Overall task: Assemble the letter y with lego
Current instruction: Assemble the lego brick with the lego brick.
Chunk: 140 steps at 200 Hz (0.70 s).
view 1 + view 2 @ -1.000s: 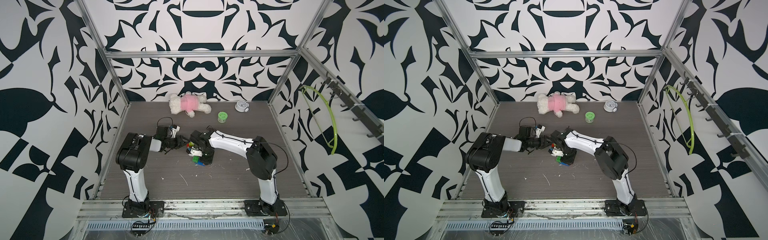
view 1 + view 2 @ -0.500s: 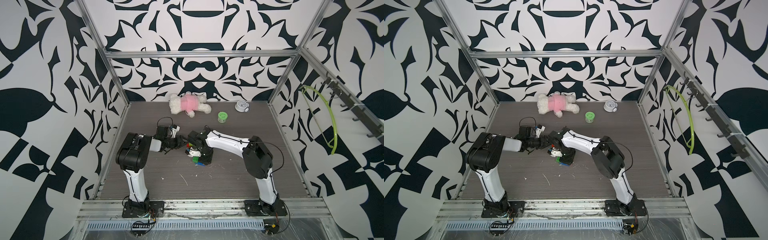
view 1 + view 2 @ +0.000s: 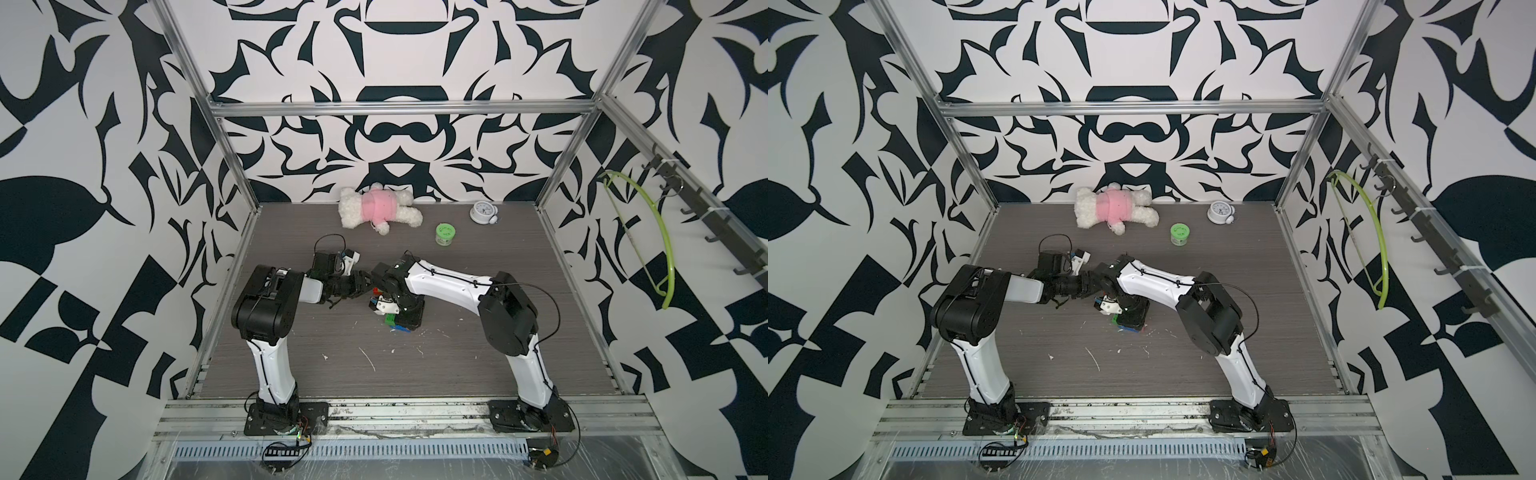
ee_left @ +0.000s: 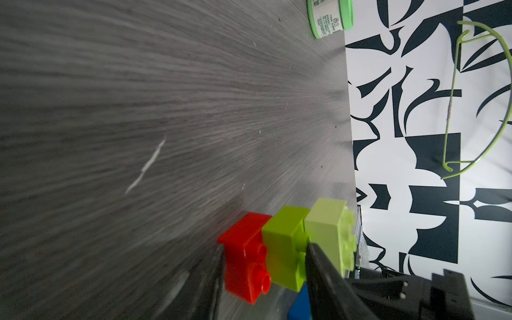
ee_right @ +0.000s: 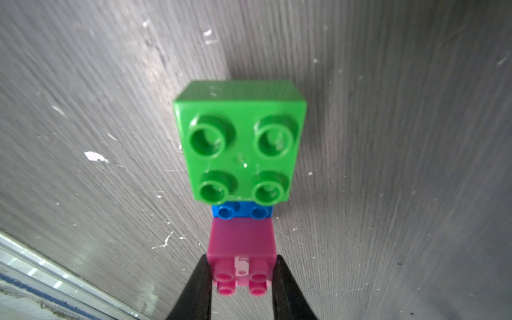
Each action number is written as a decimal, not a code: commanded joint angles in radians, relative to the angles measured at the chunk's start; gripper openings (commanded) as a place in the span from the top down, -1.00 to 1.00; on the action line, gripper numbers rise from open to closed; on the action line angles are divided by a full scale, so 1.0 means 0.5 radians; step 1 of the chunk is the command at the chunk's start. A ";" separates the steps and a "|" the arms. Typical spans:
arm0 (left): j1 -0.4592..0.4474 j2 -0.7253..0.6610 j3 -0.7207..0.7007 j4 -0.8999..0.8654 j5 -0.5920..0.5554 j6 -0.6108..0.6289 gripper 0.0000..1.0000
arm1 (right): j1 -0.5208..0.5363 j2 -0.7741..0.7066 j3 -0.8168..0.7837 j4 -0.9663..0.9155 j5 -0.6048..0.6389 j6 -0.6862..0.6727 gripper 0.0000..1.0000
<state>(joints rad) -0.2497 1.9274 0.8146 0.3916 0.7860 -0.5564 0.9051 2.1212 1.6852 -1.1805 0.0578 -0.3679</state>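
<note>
**Ana:** What do both top views give you?

**Ben:** Both arms reach in to the middle of the worktop [image 3: 457, 365]. The left hand [image 3: 362, 286] and right hand [image 3: 402, 321] meet there, almost nose to nose. The lego [image 3: 390, 319] is tucked under the right hand, so only a green brick [image 3: 1114, 320] and a sliver of blue bar [image 3: 1128, 329] peek out. I can't tell from up here whether it touches the worktop.

**Ana:** Anything else around?

**Ben:** A plush bear [image 3: 380, 208], a green-lidded jar [image 3: 444, 235] and a small clock [image 3: 482, 212] lie along the back, well apart from the arms. A lime hanger [image 3: 663, 249] hangs on the right wall.

**Ana:** And the left wrist view?

**Ben:** The left hand is clenched on a row of three joined bricks. The red brick [image 4: 246, 257] and lime brick [image 4: 285, 249] sit between its fingers [image 4: 324, 279]. The pale yellow-green brick [image 4: 329, 232] sticks out past one finger. A corner of blue shows just beside the lime brick, but I can't tell whether they are joined.

**Ana:** Right wrist view?

**Ben:** The right hand is grasping the pink brick [image 5: 242, 241], with a black finger pressed against each side. The pink brick sits on one end of the blue bar and the green brick on the far end, with the studs facing the camera. Grey worktop fills the background.
</note>
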 commanded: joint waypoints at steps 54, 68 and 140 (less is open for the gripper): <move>-0.001 0.155 -0.101 -0.459 -0.342 0.051 -0.02 | 0.005 -0.046 -0.014 0.113 0.010 0.015 0.33; -0.001 0.155 -0.101 -0.459 -0.342 0.051 -0.02 | 0.004 -0.097 -0.023 0.130 0.008 0.015 0.16; -0.001 0.148 -0.101 -0.460 -0.345 0.052 -0.02 | 0.009 -0.457 -0.215 0.343 0.000 0.058 -0.63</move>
<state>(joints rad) -0.2497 1.9274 0.8158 0.3885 0.7860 -0.5564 0.9054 1.9965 1.6154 -1.0565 0.0608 -0.3603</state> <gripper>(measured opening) 0.510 0.816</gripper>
